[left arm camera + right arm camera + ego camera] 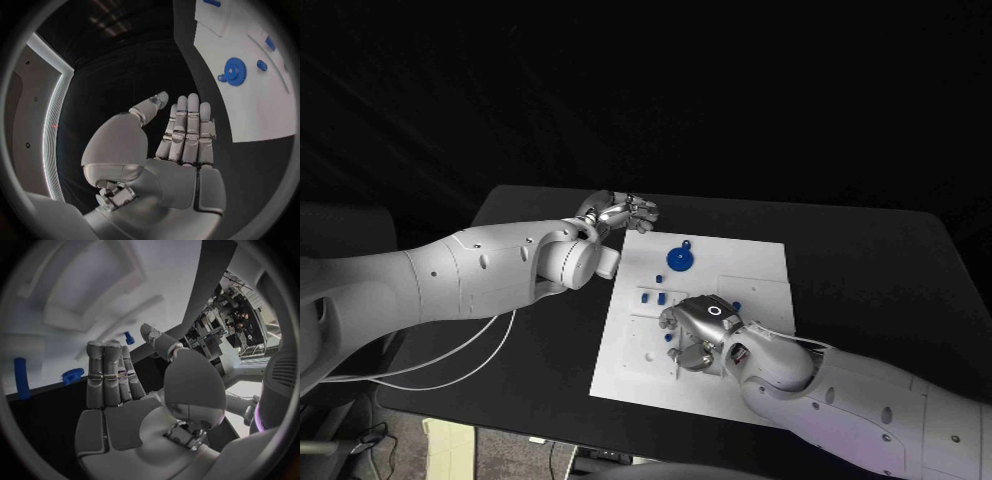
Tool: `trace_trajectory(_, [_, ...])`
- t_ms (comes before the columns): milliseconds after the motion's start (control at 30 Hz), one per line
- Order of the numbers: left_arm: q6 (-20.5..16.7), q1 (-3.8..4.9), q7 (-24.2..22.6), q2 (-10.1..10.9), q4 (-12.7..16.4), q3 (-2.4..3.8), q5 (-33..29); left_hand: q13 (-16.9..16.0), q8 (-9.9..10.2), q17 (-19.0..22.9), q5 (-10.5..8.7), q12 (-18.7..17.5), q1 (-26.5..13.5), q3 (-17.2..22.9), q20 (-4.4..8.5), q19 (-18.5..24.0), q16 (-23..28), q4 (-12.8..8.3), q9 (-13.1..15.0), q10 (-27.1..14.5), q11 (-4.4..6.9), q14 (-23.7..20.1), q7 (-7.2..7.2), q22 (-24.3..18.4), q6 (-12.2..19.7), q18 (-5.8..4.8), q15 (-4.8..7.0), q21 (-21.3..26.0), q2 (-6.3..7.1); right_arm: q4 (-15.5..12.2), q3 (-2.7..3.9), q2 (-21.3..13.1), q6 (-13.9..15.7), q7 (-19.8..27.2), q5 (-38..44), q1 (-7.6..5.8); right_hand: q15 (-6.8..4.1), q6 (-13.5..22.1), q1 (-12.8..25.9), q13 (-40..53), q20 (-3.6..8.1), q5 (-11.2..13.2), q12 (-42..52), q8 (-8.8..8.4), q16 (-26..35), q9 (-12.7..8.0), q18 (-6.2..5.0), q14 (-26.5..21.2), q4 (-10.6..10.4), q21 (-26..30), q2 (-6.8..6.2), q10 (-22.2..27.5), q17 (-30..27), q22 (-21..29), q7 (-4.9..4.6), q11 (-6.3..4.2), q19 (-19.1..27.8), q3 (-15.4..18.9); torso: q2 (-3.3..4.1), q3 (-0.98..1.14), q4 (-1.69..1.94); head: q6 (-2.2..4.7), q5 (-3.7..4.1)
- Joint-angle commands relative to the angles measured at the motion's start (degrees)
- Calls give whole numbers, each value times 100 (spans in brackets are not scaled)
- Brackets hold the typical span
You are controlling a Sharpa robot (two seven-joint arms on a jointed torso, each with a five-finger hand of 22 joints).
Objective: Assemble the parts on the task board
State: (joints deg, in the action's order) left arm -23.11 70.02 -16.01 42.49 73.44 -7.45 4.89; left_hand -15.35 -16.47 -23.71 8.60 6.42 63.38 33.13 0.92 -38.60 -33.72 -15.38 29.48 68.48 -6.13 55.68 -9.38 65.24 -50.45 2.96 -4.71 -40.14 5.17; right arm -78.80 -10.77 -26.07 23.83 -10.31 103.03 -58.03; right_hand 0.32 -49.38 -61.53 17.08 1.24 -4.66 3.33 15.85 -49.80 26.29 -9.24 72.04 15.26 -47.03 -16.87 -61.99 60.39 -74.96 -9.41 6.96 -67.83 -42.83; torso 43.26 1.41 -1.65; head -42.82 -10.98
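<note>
**Two bare hands, one over the board, one off its corner**

Two white arms frame the scene. The task board (733, 262) is the biggest thing, a white plate lying in the middle of the head view on the black table (877, 260). The right hand (701, 335) hangs over the board's lower middle, and its wrist view shows the fingers straight and close together, nothing in them, so it is released. The left hand (620, 212) sits just off the board's upper-left corner, above the table; its wrist view also shows flat, extended fingers holding nothing.

Next in size, the blue gear (679, 259) lies on the upper part of the board, with a small blue piece (685, 243) just above it. Several smaller blue parts (653, 295) sit left of centre, beside the right hand.

To do this step well, I would judge the right hand should pick one small part, come down squarely, and pinch it by its sides without nudging its neighbours.

Hard to tell: the right hand and arm cover the lower board, so any parts or sockets beneath are hidden, and the board's recesses are too faint to read.
</note>
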Motion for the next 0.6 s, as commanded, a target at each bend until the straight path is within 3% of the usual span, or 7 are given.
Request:
trace_trajectory(33, [30,9,-16,7,8,5,-27,7,-29,-8,-25,-32,19,-9,0,-51,30,20,-6,15,-2,43,10,7,44,3,-10,20,-42,-202,12,-175,223,-47,-151,-5,11,-5,10,12,-7,20,39,-15,-12,-8,-576,-34,1,20,-18,52,-11,-93,59,0,42,56,-2,-1,3,15,9])
trace_trajectory(133, [38,9,-22,4,11,5,-27,8,-29,-10,-25,-33,19,-9,0,-51,32,21,-6,15,-3,44,9,7,44,3,-10,21,-43,-374,78,-310,260,-72,-198,-35,10,-7,0,7,-8,25,49,-10,-21,-7,-576,-32,4,20,-20,48,-15,-93,58,-1,40,70,-3,-1,-1,22,11])
trace_trajectory(333, [47,8,-23,9,3,5,-27,8,-31,-16,-25,-33,21,-8,0,-53,36,23,-7,16,-3,45,9,8,43,3,-10,22,-47,-816,346,-751,282,-207,-292,-189,-17,-37,-23,0,-1,23,99,25,-77,-2,-576,6,-21,2,-22,-34,-30,-98,38,-29,0,101,-2,-1,-8,89,31])
trace_trajectory(433, [51,8,-25,29,-4,5,-27,8,-32,-19,-25,-33,24,-7,0,-54,38,23,-7,17,-2,47,9,9,43,4,-9,23,-48,-1032,506,-1050,206,-200,-413,-342,-65,-88,-101,18,19,62,171,64,-120,7,-576,44,-78,-19,-20,-181,-40,-101,22,-77,-46,29,-4,-2,-14,135,82])
trace_trajectory(533, [51,8,-28,47,-4,5,-27,7,-33,-23,-25,-33,25,-7,0,-54,40,24,-7,19,-2,49,9,9,41,4,-9,24,-49,-1153,618,-1293,-44,-137,-502,-497,-107,-116,-183,23,46,120,211,87,-166,7,-576,94,-146,-52,-19,-284,-51,-107,2,-121,-105,-73,-7,0,-21,169,119])
trace_trajectory(600, [45,9,-32,58,1,5,-27,7,-35,-26,-25,-32,26,-7,0,-55,42,24,-7,22,-1,50,10,10,39,5,-9,25,-50,-1158,635,-1428,-232,-69,-467,-632,-115,-110,-212,19,53,115,216,87,-172,1,-576,91,-167,-55,-17,-312,-62,-107,-9,-129,-104,-111,-7,1,-26,187,139])
